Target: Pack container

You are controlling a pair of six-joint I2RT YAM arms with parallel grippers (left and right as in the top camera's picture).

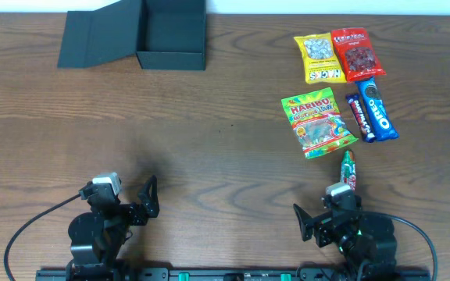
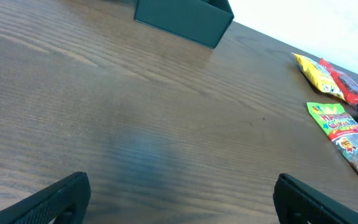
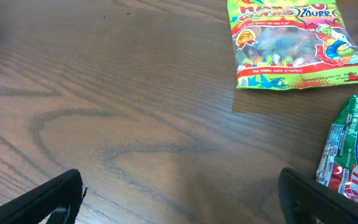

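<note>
While overhead shows the container [image 1: 170, 60] lid-open, only right wrist resolves the KitKat bar [image 3: 353, 155] lettering; left gripper [image 2: 182, 182] and right gripper [image 3: 180, 177] spread, empty.

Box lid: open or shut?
Open. The lid is folded back left of the box, whose inside shows bare.

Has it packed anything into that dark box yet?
Only starting. The container stands open with nothing visible inside. The left gripper and right gripper are open and empty. Every snack, including the Haribo bag and Oreo packet, lies on the table, waiting to go in.
</note>
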